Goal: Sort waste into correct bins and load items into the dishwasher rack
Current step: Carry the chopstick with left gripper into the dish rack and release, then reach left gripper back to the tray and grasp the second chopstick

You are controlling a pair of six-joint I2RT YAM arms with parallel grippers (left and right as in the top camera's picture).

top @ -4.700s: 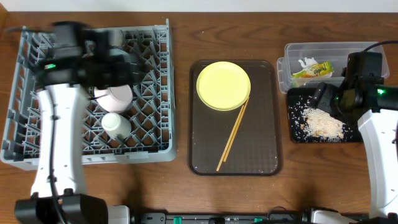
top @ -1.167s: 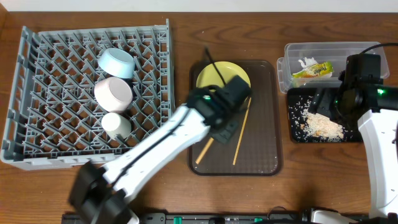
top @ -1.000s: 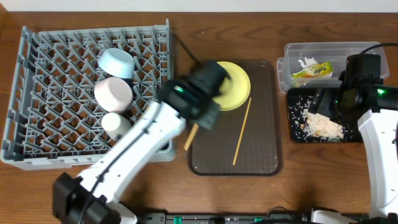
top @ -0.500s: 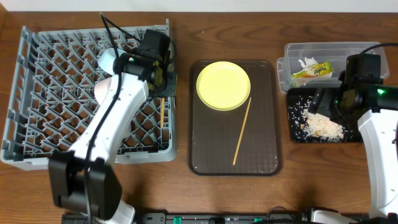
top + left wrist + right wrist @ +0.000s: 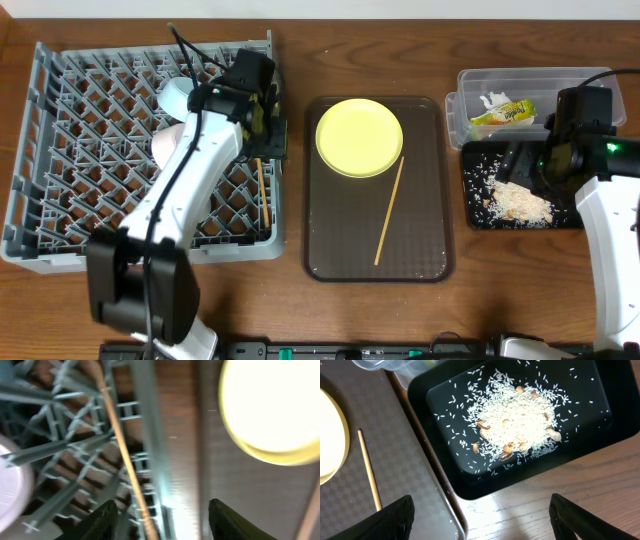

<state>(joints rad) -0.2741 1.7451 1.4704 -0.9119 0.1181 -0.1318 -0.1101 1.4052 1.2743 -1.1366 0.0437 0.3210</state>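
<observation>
The left jaws were wide apart and held nothing. They hung over the right edge of the grey dishwasher rack [image 5: 60,200], which sat on the left side of the worktop [image 5: 500,300]. The first chopstick [image 5: 262,195] lay down inside the rack, close to that edge. In the left wrist view it ran between the two open fingers [image 5: 107,520] and was not pinched. A light blue bowl [image 5: 176,93] and a white bowl [image 5: 165,145] sat in the rack too, partly hidden by the left arm [image 5: 190,185].

The second chopstick [image 5: 389,210] lay on the brown tray [image 5: 420,255], just beside the yellow plate [image 5: 359,137]. The plate was on the tray as well.

The right jaws were also wide apart and empty, up above the black bin [image 5: 590,425]. A heap of rice and crumbs [image 5: 517,417] lay in that bin. The snack wrapper [image 5: 505,113] and the white paper scrap [image 5: 494,100] were in the clear bin [image 5: 455,108].
</observation>
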